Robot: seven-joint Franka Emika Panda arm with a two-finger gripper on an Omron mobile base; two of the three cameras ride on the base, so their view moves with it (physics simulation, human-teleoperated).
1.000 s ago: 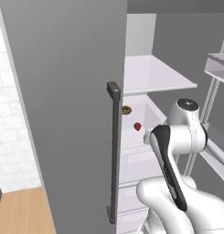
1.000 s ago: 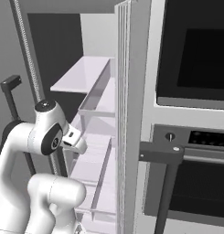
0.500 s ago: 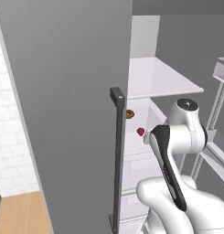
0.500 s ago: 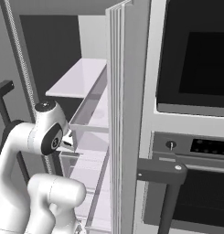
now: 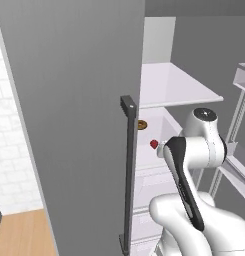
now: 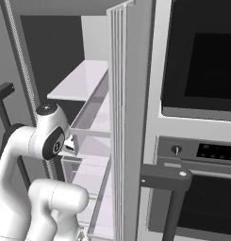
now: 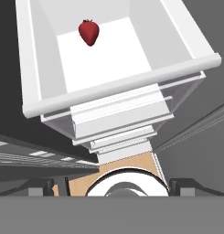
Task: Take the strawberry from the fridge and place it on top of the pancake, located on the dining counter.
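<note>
Strawberry (image 7: pixel 89 32) is lying on the white floor of an open white drawer (image 7: pixel 40 68) inside the fridge (image 5: pixel 74 125), sitting toward 11 o'clock in the hand view with its pointed end aiming down the picture and touching none of the drawer walls. Below the drawer's front rim, stepped white and clear drawer fronts are stacking toward 6 o'clock. In the left base view the same berry (image 5: pixel 154 144) is showing as a small red spot just past the edge of the grey fridge door, at about 9 o'clock from the white arm's upper joint, and a small brown donut (image 5: pixel 141 124) is sitting near it, toward 11 o'clock from the berry. A long dark bar handle (image 5: pixel 128 170) is running vertically down the door edge. A white shelf (image 5: pixel 174 87) is spanning the compartment above the berry. The jaws are standing wide apart and holding nothing; their dark tips (image 7: pixel 184 185) are peeking up at the bottom corners of the hand view, well short of the berry. In the right base view the arm is reaching into the open fridge beside the door bins (image 6: pixel 91 120), and a black-glass wall oven (image 6: pixel 202 61) is standing at 3 o'clock.
</note>
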